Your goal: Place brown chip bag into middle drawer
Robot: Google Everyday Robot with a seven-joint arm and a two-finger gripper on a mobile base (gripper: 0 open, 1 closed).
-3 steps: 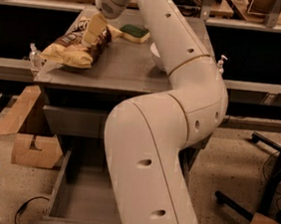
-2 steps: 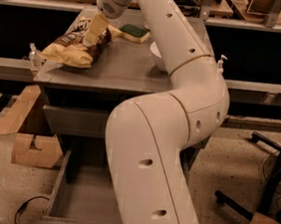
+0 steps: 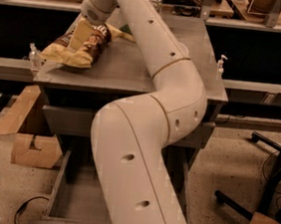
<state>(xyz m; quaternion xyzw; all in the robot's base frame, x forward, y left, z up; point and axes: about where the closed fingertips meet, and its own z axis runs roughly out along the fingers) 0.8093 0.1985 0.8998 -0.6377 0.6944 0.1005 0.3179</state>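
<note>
The brown chip bag (image 3: 76, 46) lies on the left part of the grey cabinet top (image 3: 135, 71). Its upper end is raised toward my gripper (image 3: 86, 31), which reaches down from the top left and is open at that end. Its lower end rests near the cabinet's left edge. The middle drawer (image 3: 71, 202) is pulled out low in front of the cabinet, and its bare floor shows left of my arm. My big white arm (image 3: 143, 134) crosses the middle of the view and hides the drawer's right part.
A drawer with a flat grey front (image 3: 62, 118) sits just under the cabinet top. Cardboard boxes (image 3: 29, 145) lie on the floor at left. A small bottle (image 3: 34, 55) stands left of the cabinet and a pump bottle (image 3: 219, 65) right. Chair legs (image 3: 268, 187) are at right.
My arm has swung a little to the left, and the wrist has come slightly down and left. The bag stays in about the same place on the cabinet top.
</note>
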